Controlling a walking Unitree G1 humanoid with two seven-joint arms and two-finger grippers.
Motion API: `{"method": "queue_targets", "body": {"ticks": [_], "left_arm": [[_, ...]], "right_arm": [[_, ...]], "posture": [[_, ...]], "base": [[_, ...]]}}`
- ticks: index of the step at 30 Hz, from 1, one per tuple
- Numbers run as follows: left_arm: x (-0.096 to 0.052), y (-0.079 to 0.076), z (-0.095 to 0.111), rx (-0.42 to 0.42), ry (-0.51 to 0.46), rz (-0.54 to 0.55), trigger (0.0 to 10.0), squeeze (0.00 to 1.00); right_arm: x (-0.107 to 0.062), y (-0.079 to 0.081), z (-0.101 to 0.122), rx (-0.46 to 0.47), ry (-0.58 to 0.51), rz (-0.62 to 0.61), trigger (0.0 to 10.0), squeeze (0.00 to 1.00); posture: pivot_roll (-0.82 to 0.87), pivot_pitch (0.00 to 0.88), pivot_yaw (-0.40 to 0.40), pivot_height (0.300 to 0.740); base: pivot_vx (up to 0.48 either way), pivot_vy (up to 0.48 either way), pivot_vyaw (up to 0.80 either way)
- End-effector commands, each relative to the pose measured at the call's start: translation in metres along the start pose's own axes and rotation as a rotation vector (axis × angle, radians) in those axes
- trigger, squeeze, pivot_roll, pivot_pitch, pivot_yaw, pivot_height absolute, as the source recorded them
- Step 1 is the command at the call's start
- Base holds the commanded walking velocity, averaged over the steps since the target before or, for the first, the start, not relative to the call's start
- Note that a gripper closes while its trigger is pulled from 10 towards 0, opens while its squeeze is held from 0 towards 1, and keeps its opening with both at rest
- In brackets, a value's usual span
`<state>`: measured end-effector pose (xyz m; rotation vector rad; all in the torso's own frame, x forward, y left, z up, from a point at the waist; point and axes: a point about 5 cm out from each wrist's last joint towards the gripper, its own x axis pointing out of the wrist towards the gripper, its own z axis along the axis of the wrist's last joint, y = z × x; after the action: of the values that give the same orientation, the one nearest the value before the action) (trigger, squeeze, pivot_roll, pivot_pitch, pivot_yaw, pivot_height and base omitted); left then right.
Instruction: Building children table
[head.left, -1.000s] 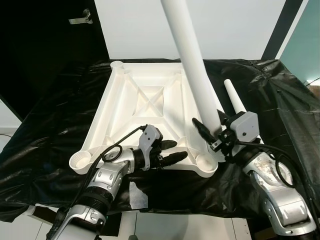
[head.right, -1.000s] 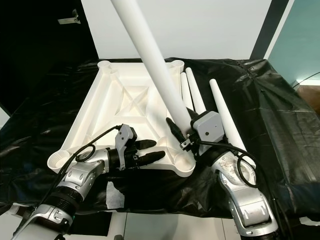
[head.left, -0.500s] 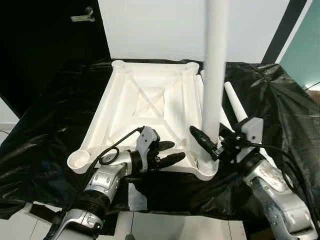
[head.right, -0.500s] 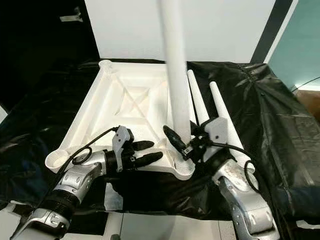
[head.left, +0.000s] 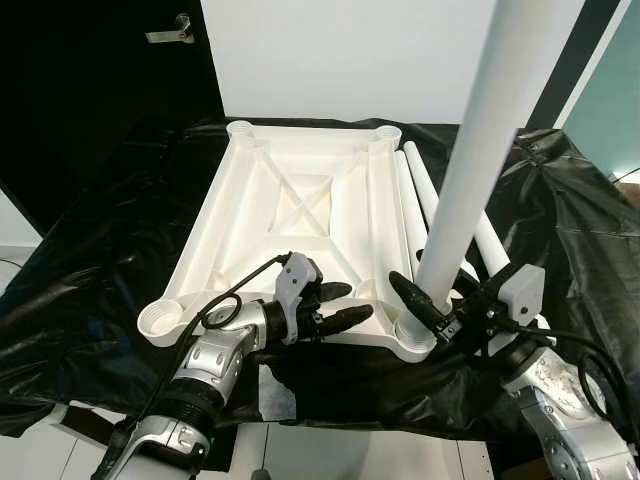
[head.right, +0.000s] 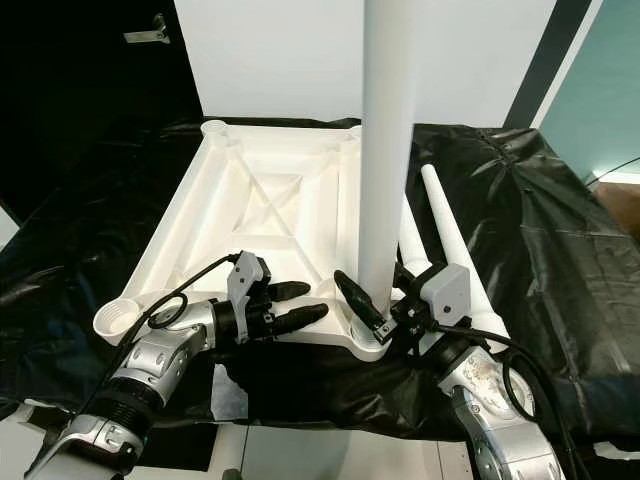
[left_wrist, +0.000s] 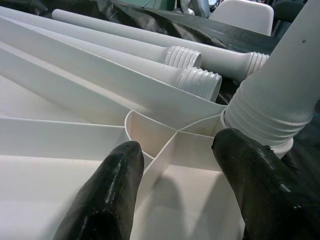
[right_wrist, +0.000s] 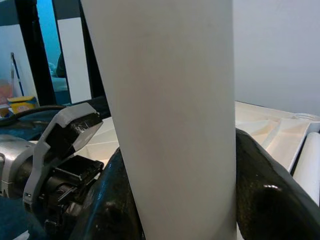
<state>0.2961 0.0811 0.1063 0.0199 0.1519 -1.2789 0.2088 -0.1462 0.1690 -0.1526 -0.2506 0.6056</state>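
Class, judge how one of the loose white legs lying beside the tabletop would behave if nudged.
The loose leg is round and tapered, so it would probably roll in a curve. It looks like smooth, rigid plastic, likely stiff and slippery. The crinkled black sheet may slow it.

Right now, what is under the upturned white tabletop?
Under the tabletop lies crumpled black plastic sheeting, spreading out on all sides. What supports the sheeting cannot be seen, because the plastic covers it.

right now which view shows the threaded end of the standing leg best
The left wrist view: the standing leg shows its ridged threads at the corner socket. Both eye views show its shaft; the right wrist view shows bare shaft.
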Motion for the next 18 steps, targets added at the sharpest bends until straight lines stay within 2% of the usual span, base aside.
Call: {"method": "queue_targets", "body": {"ticks": [1, 3, 7, 10, 13, 18], "left_arm": [[0.0, 0.0, -0.003, 0.001, 0.021, -0.003, 10.0, 0.0], [0.0, 0.001, -0.003, 0.005, 0.022, -0.001, 10.0, 0.0], [-0.001, 0.003, -0.002, 0.015, 0.029, 0.005, 10.0, 0.0], [-0.002, 0.003, -0.003, 0.019, 0.034, 0.005, 10.0, 0.0], [-0.002, 0.003, -0.003, 0.019, 0.035, 0.005, 10.0, 0.0], [-0.003, 0.003, -0.003, 0.022, 0.04, 0.002, 10.0, 0.0]], "right_arm": [[-0.013, -0.003, -0.03, 0.006, 0.174, -0.03, 10.0, 0.0], [-0.014, -0.004, -0.032, 0.012, 0.184, -0.037, 10.0, 0.0], [-0.015, -0.004, -0.042, 0.101, 0.237, -0.071, 10.0, 0.0], [-0.012, -0.004, -0.044, 0.123, 0.257, -0.1, 10.0, 0.0], [-0.011, -0.004, -0.044, 0.135, 0.258, -0.105, 10.0, 0.0], [-0.007, -0.001, -0.041, 0.218, 0.237, -0.117, 10.0, 0.0]], "posture": [[-0.15, 0.033, 0.001, 0.74], [-0.15, 0.031, 0.003, 0.74], [-0.14, 0.03, 0.007, 0.74], [-0.14, 0.032, 0.01, 0.74], [-0.14, 0.032, 0.01, 0.74], [-0.14, 0.035, 0.016, 0.74]], "base": [[0.0, 0.0, 0.0], [0.0, 0.0, 0.0], [0.0, 0.0, 0.0], [0.0, 0.0, 0.0], [0.0, 0.0, 0.0], [0.0, 0.0, 0.0]]}}
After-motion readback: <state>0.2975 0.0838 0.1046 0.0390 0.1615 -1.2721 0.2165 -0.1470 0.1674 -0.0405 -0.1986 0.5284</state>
